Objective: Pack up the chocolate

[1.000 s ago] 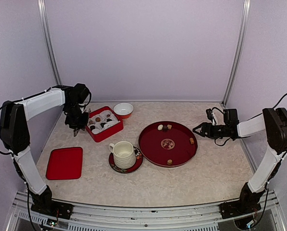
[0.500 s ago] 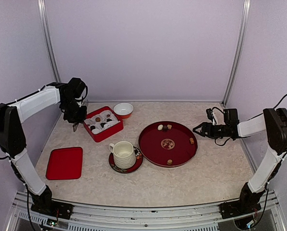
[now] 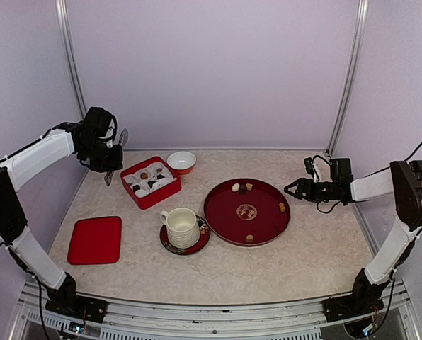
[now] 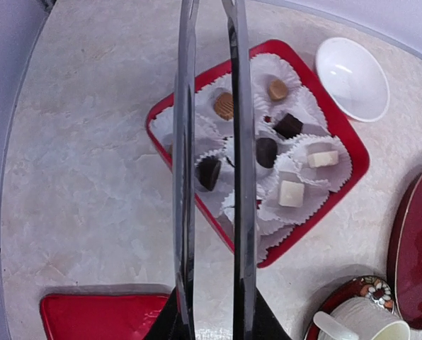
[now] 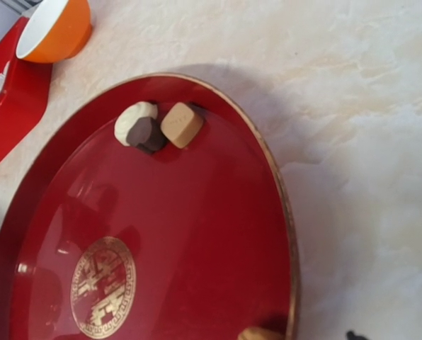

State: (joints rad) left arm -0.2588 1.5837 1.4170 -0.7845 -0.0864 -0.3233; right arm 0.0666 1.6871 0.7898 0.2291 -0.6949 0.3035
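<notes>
**Clamped at left, spread wide at right**

Clenching the left claw (image 3: 106,157) on the metal tongs (image 4: 185,177), poised above the worktop (image 3: 303,262) left of the red box (image 3: 161,196). Holding the right claw (image 3: 290,190) spread wide and empty, just off the round tray's (image 5: 161,248) right rim. Showing chocolate (image 4: 290,193) nested in the box's white paper cups (image 4: 266,65), plus a few loose pieces on the tray.

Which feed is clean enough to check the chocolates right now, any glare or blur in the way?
Left wrist view: the tongs run dark and glare-streaked down the middle, hiding a strip of the red box. Right wrist view: the red plate is glossy with soft reflections, but the three chocolates near its rim look sharp. Top view: evenly lit, pieces tiny.
</notes>
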